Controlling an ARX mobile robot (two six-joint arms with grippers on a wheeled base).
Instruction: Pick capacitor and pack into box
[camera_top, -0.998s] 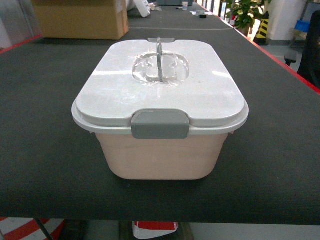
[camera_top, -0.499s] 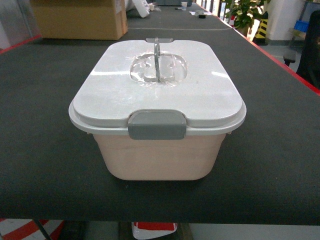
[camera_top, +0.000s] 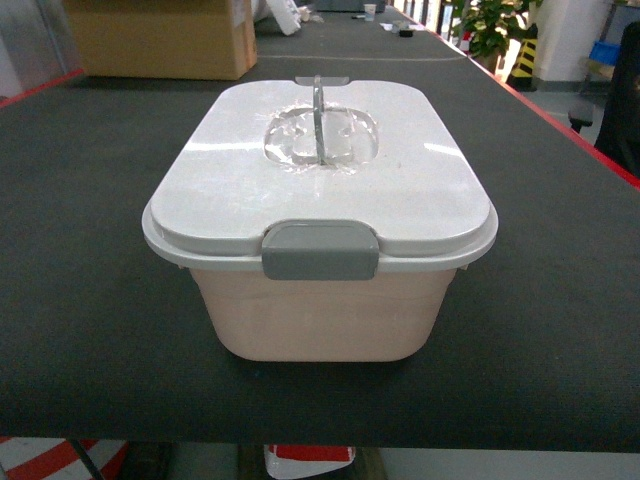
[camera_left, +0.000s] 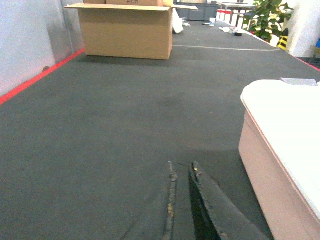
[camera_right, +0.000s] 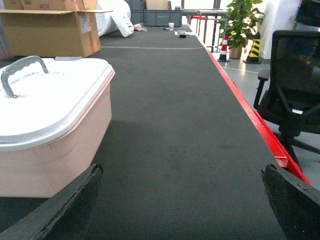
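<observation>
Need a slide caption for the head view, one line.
Pale pink box with white lid on and front grey latch down, on a dark table; no grippers in view.

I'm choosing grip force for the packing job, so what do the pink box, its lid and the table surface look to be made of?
The box looks like smooth, matte pale pink plastic, with moulded rounded corners. Its lid seems to be glossy white plastic: it shows light reflections, and the grey latch and handle look like plastic too. The table appears covered in a dark, finely textured mat, perhaps rubber or fabric.

Faint dark lettering on the cardboard carton (camera_left: 127, 31) is too blurred to read.
</observation>
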